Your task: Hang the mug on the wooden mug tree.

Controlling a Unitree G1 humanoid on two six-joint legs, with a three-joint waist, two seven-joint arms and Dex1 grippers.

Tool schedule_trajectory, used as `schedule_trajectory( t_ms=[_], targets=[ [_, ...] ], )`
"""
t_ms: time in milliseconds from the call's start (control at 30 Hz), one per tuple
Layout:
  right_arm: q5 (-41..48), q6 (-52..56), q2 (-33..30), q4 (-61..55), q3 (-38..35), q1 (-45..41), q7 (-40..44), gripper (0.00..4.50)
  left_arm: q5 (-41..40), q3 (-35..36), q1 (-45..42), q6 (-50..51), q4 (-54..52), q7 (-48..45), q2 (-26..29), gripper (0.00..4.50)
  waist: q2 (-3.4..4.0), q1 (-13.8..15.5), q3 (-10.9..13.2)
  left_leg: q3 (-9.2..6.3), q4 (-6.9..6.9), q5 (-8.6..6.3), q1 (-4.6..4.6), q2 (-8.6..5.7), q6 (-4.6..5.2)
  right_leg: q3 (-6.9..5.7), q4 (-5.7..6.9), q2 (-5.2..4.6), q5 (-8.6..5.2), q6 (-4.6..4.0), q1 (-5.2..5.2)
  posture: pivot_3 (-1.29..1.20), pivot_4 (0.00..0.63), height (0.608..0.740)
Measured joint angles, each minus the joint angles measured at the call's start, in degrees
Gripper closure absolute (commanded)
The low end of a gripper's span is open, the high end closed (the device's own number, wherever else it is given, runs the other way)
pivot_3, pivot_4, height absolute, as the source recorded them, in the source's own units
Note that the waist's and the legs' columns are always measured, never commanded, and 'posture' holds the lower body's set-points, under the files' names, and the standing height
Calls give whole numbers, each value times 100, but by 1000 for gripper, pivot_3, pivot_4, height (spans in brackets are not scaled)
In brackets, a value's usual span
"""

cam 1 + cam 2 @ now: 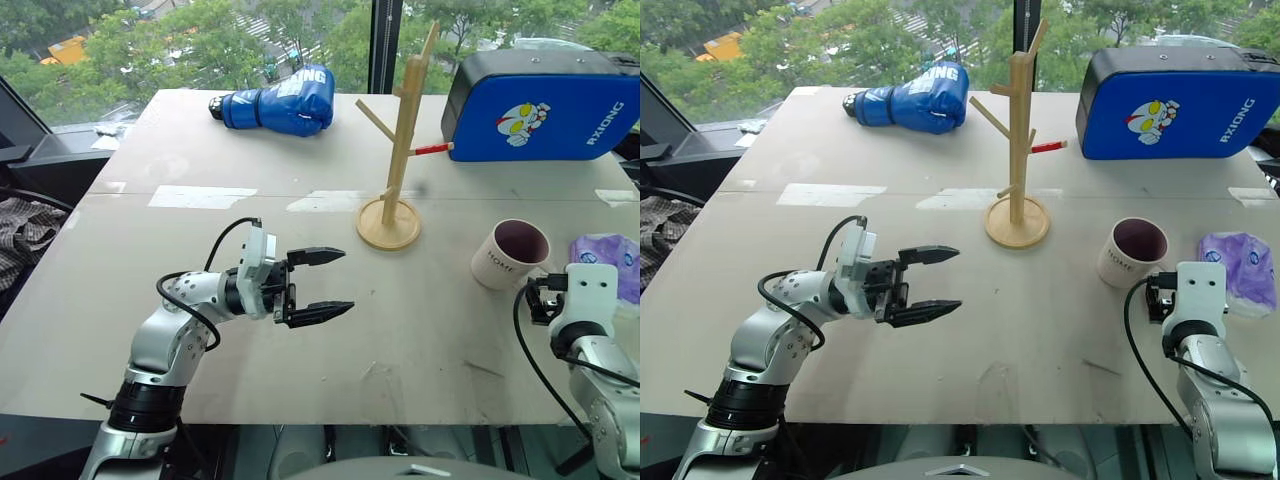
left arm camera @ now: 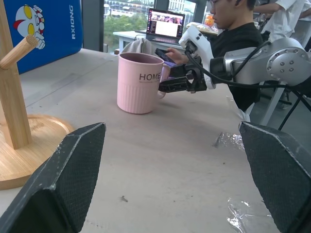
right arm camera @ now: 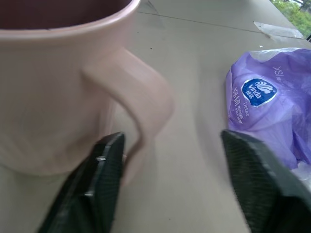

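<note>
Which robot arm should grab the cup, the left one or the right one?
The right one. The right gripper is already at the mug, its open fingers either side of the handle. The left gripper hangs open over bare table, well away from the mug.

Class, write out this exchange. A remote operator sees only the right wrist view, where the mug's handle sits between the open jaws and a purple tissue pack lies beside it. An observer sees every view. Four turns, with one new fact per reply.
Operator: I can't see the target. Where is the mug tree?
Observer: The wooden mug tree stands upright farther out on the table than the mug, off to the robot's left of it.
Operator: Is the other arm in the way?
Observer: No. The left gripper hovers well left of the mug, jaws open and empty.
</note>
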Motion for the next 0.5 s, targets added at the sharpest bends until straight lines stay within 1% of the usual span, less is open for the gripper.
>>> schedule_trajectory(
  t_ms=[33,67,100,133,367,433,500],
  targets=[
    [-20,-45,46,69,4,-21,18,3226,-1,2,0,0,-7,1,0,0,0,-6,0,0,0,0,0,0,0,0,0,0,0,0,0,0,150,733],
    [-27,-69,62,113,9,-35,28,3356,-1,3,-1,0,-10,2,0,0,0,-13,0,1,0,0,0,0,0,0,0,0,0,0,0,0,150,733],
    [-47,-152,73,209,20,-74,57,4071,-1,7,0,0,-11,2,0,0,1,-20,0,1,0,0,0,0,0,0,0,0,0,0,0,0,150,733],
    [-64,-219,75,285,20,-119,88,4451,-1,11,-2,0,-11,2,0,0,1,-23,0,1,0,0,0,0,0,0,0,0,0,0,0,0,150,733],
    [-20,-687,-58,420,-23,-227,616,4486,3,70,-18,-20,-10,6,0,0,1,-25,1,3,-2,0,1,1,0,1,-1,0,0,-1,0,0,150,733],
    [191,-711,-267,438,-82,-353,975,4486,11,97,1,-91,-8,28,-15,0,8,-45,5,10,-1,0,3,1,0,9,1,0,1,0,-2,0,150,733],
    [574,-770,-715,444,-268,-688,1571,4486,66,201,63,-311,16,150,-141,0,16,-53,10,15,-1,-1,7,0,1,15,1,1,2,0,-1,0,150,733]
  ],
)
